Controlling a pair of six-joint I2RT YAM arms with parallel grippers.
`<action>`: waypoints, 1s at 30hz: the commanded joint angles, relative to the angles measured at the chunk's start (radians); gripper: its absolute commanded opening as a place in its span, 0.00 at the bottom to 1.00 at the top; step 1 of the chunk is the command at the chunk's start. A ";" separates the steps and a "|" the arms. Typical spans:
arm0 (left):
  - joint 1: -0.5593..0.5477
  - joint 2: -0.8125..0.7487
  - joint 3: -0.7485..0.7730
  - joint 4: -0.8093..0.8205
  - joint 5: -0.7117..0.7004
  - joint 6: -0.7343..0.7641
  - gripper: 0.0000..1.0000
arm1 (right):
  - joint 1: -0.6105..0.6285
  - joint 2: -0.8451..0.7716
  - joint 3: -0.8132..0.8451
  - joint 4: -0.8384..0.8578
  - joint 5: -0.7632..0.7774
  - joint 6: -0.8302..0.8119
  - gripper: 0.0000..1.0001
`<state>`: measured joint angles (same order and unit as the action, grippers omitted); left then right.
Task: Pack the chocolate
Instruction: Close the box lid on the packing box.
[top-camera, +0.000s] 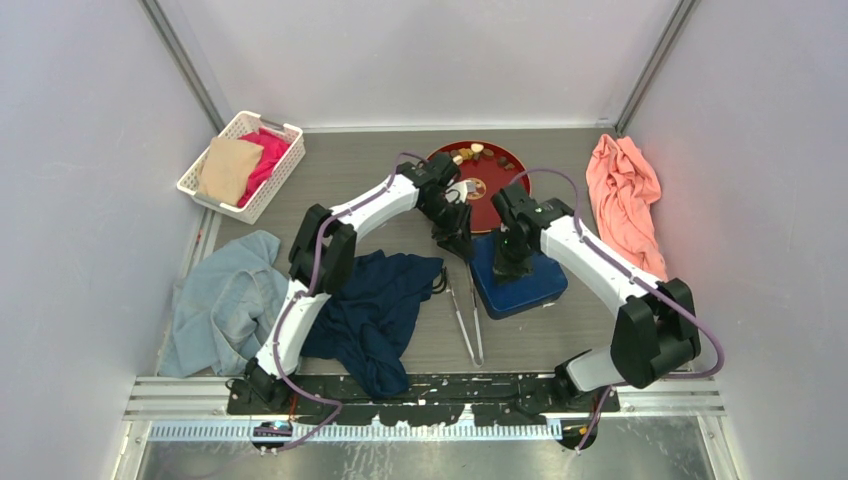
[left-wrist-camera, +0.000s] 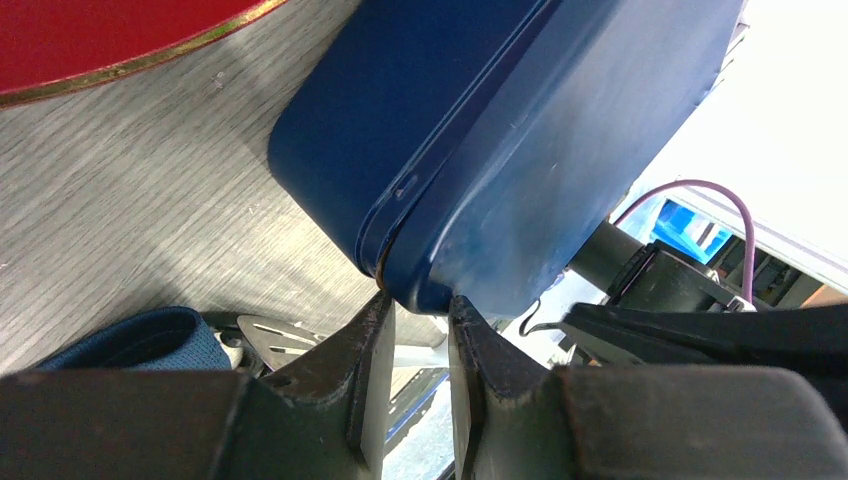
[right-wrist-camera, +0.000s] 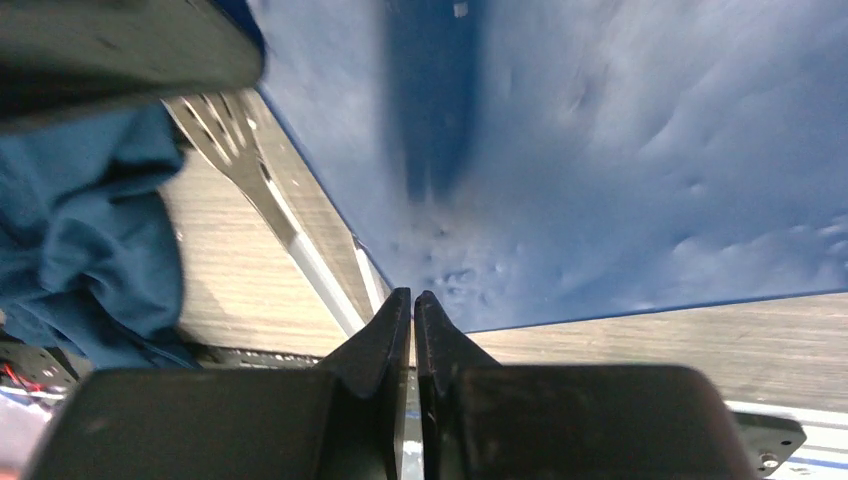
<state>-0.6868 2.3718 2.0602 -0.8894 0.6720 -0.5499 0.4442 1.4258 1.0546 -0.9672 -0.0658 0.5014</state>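
Right wrist view: my right gripper is nearly shut at the navy box near edge, seemingly empty. My left gripper is slightly open against its corner. Lid on, none packed. Chocolate sits on the red tray by the tabletop's far edge. Tongs lie beside the box.
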 joint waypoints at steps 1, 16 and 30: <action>0.018 0.056 0.011 -0.070 -0.130 0.043 0.26 | 0.002 -0.025 0.121 -0.016 0.118 -0.014 0.12; 0.026 -0.047 0.147 -0.062 -0.213 0.014 0.26 | -0.375 0.225 0.401 0.046 0.107 0.052 0.12; 0.026 -0.083 0.161 -0.074 -0.267 0.044 0.50 | -0.420 0.345 0.484 0.100 0.080 0.061 0.12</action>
<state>-0.6693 2.3836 2.1765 -0.9619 0.4553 -0.5381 0.0345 1.7809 1.4868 -0.9043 0.0204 0.5446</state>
